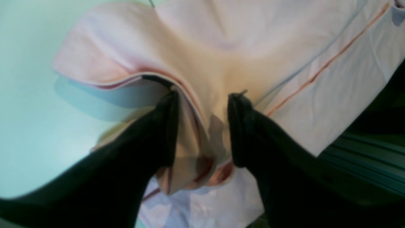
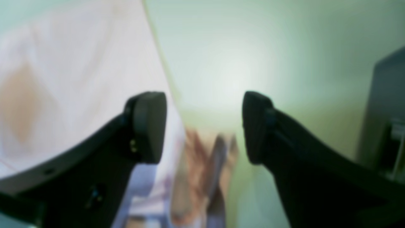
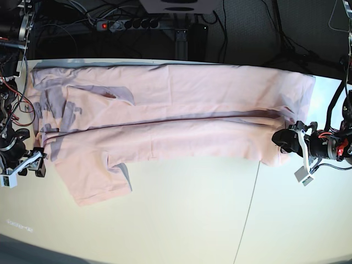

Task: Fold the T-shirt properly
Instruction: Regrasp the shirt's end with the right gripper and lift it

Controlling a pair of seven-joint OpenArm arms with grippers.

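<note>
The pale pink T-shirt [image 3: 176, 115] lies stretched across the table, folded lengthwise, with a sleeve [image 3: 99, 179] sticking out at the front left. No lettering shows. My left gripper [image 3: 281, 138] is at the shirt's right end. In the left wrist view this gripper [image 1: 204, 95] is partly open, with its fingers astride a raised fold of the shirt [image 1: 208, 72], and the cloth edge to the left is lifted off the table. My right gripper [image 3: 38, 168] is at the shirt's left end. In the right wrist view it [image 2: 204, 126] is open, with bunched cloth [image 2: 199, 177] low between the fingers.
A power strip [image 3: 118, 24] and cables lie behind the table's back edge. A seam [image 3: 250, 209] runs across the white table. Wires hang by the arm at the far left [image 3: 8, 93]. A dark block [image 2: 389, 104] stands to the right of my right gripper.
</note>
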